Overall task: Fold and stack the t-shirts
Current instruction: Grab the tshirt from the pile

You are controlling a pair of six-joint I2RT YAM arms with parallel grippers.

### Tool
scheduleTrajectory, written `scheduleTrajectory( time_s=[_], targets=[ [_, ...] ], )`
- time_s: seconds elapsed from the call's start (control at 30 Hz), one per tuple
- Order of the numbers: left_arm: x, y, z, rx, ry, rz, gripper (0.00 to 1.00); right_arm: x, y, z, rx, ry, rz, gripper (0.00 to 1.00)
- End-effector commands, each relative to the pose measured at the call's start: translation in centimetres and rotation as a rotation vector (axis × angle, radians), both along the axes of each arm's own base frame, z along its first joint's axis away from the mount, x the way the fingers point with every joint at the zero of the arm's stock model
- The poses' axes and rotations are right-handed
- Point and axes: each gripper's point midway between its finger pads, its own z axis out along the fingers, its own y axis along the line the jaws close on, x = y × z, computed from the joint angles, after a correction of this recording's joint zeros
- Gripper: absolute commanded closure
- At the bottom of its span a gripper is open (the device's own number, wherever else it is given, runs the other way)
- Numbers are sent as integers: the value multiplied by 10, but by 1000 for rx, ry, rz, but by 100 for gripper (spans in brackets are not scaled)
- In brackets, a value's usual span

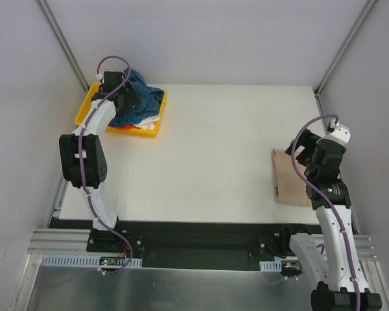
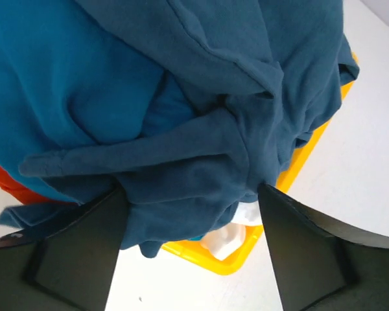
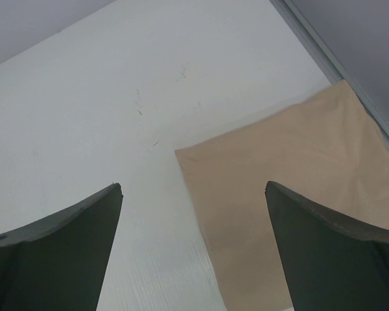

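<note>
- Left gripper [image 2: 191, 188] seen spread wide, dark teal t-shirt [image 2: 246, 78] bunched between the jaws, heaped in the yellow tray [image 2: 233, 259].
- Right gripper [image 3: 193, 186] seen spread wide above the folded tan t-shirt [image 3: 285, 162], laid on the table [image 3: 84, 97] by its right edge.

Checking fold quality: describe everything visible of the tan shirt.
The tan shirt is plain matte cloth, folded into a flat, smooth rectangle with straight edges. It lies on the white table by the right edge. The open right end effector hangs over one corner; no contact shows.
</note>
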Motion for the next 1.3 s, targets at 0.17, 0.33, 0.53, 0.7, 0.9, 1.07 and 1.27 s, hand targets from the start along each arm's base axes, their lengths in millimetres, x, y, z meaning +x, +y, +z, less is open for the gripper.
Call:
scheduleTrajectory(
  time_s=[0.17,0.33,0.53,0.7,0.9,1.07,1.27],
  targets=[
    [7,-4,37,65,-81,-26,70,6,5,5,-15,17,37,3],
    [4,-10,54,74,-115,-46,86,7,6,1,-17,36,44,3],
    [-3,-15,94,88,-195,-66,95,6,8,0,-19,43,64,3],
    [-9,-15,138,101,-288,-74,100,7,10,-2,-16,55,73,3],
    [-13,-22,207,99,-440,-106,100,8,15,0,-15,51,109,3],
    [-25,-36,276,97,-592,-156,100,8,17,1,-9,46,116,3],
    [-50,-61,369,111,-806,-235,100,6,20,7,-4,24,133,3]
  ],
)
